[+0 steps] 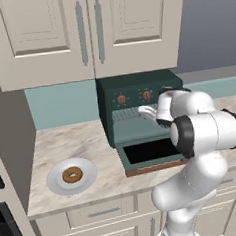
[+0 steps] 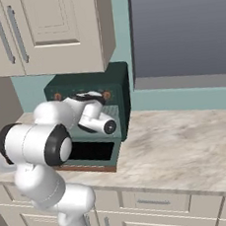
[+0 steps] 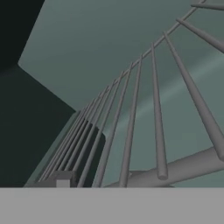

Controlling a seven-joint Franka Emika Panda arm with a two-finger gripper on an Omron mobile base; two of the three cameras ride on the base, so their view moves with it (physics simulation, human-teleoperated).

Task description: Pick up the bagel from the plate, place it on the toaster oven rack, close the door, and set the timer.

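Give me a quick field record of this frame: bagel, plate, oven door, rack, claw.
bagel: on the plate, untouched
plate: on the counter, left of the toaster oven
door: open, folded down flat toward the counter edge
rack: inside the oven, seen close up in the hand view
claw: reached into the oven mouth at the rack's front wire; open, apparently on the rack's front edge, contact not clearly visible
timer knobs: three copper knobs on the oven front, untouched

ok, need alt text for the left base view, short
A white robot arm reaches into an open dark green toaster oven, its gripper at the wire rack above the lowered door. To the left on the marble counter, a bagel sits on a white plate, under cream cabinets.
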